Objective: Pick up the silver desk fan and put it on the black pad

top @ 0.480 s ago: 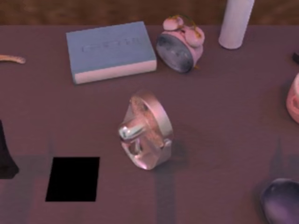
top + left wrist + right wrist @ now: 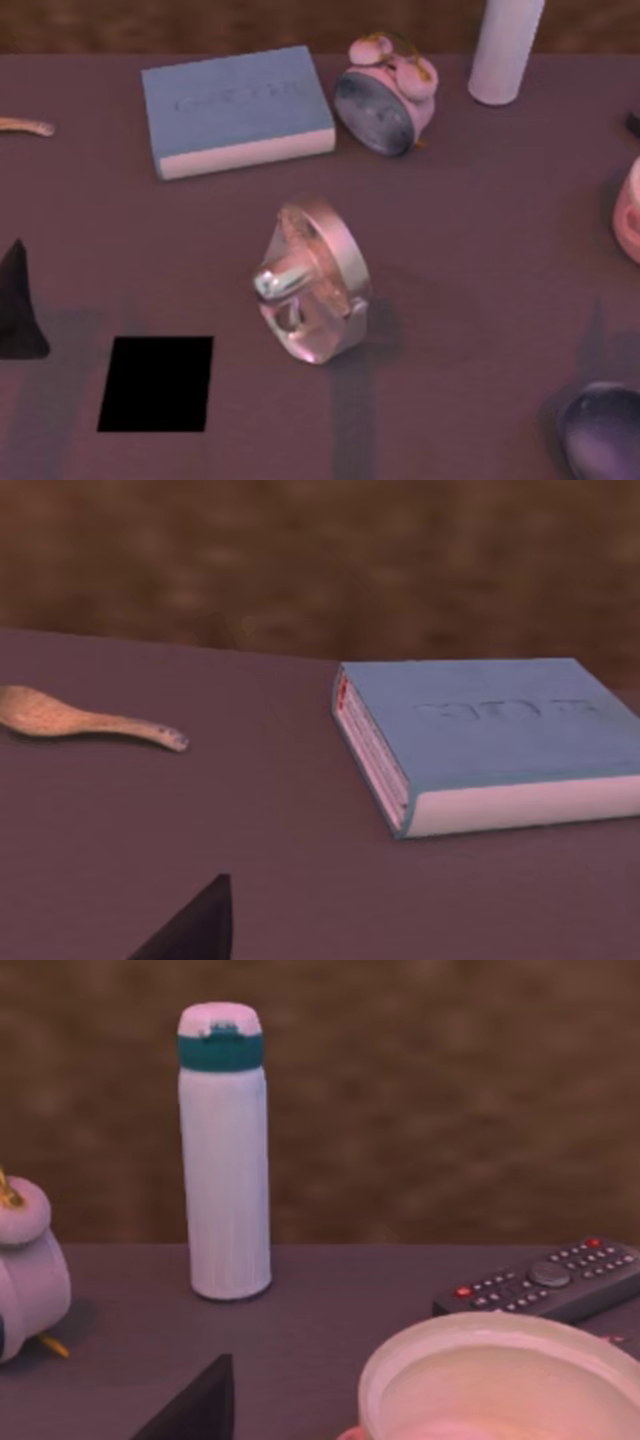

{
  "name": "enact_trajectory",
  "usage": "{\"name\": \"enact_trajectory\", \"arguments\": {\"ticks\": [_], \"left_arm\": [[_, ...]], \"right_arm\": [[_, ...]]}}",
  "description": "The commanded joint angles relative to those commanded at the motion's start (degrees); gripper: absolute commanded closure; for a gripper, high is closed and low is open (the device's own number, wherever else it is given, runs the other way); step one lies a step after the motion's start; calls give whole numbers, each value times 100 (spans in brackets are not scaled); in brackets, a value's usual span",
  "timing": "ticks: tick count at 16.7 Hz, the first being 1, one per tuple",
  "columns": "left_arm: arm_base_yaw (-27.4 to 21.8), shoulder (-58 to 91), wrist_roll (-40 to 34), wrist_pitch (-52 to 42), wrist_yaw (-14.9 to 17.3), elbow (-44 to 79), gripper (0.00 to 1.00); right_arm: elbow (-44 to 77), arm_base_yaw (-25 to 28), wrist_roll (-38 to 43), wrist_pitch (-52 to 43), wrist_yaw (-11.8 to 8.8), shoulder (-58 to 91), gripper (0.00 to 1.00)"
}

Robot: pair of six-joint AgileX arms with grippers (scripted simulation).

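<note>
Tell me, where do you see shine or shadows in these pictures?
Top view: the silver fan shows bright glints on its hub and casts a soft shadow to its right on the table; the black pad reflects nothing. Right wrist view: the white bottle looks evenly lit.

Book (image 2: 490, 735) embossing, perhaps lettering, unreadable

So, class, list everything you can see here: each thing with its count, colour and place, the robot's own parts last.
silver desk fan: one, silvery-pink, table centre.
black pad: one, matte black, near-left of the fan.
book: one, pale blue, far left of centre.
alarm clock: one, pink, right of the book.
bottle: one, white with teal band, far right.
remote: one, black, right edge.
bowl: one, pinkish-white, right edge.
spoon: one, tan, far left.
rounded object: one, dark purple, near-right corner.
left pincer: one, dark, left edge.
</note>
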Motion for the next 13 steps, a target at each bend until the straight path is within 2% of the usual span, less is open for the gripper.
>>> {"name": "enact_trajectory", "arguments": {"ticks": [5,13], "left_arm": [[-748,2575,-1394,-1806,-4,2516,0],[-2141,7830,-4030,-5199,-35,7652,0]], "right_arm": [[0,0,0,0,0,0,0],[0,0,0,0,0,0,0]]}}
